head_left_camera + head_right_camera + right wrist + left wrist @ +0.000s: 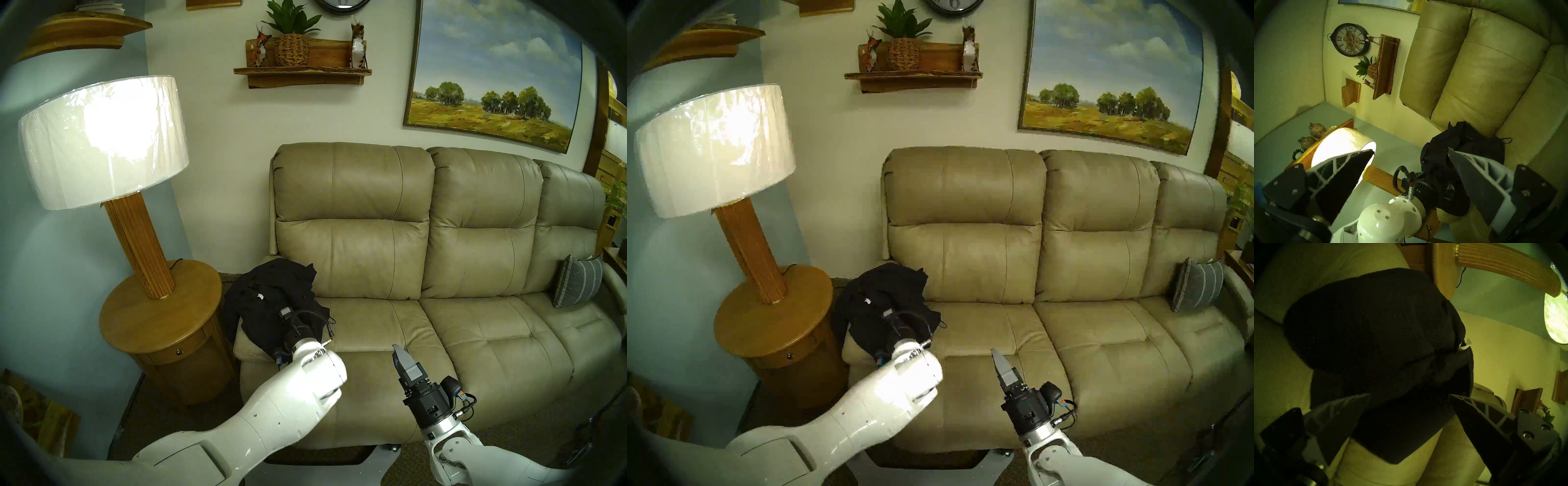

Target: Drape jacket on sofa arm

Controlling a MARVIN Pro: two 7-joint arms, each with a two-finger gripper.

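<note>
Left gripper (1407, 395) sits low over the jacket (268, 298), fingers spread w/ a thick black fold between them; they look apart, not pinched, so it reads as open. Right gripper (1410, 151) hangs off the seat's front edge, fingers parted, nothing in them.

Jacket lies heaped across the sofa arm (251, 346), covering the back and middle of its top. One side spills over the outer edge toward the round wooden table (159, 305), and the other reaches the inner edge by the seat. The arm's front corner is bare leather. White label (260, 296) faces up; drawcord (1507, 140) trails onto the seat cushion.

Handling, by the look of it: light, limp cloth that bunches rather than holds shape, prob. prone to sliding on smooth leather if weight hangs unevenly. Best hold approx. at a thick fold or collar near the label, not the cord or a loose sleeve, which would just pull out.
</note>
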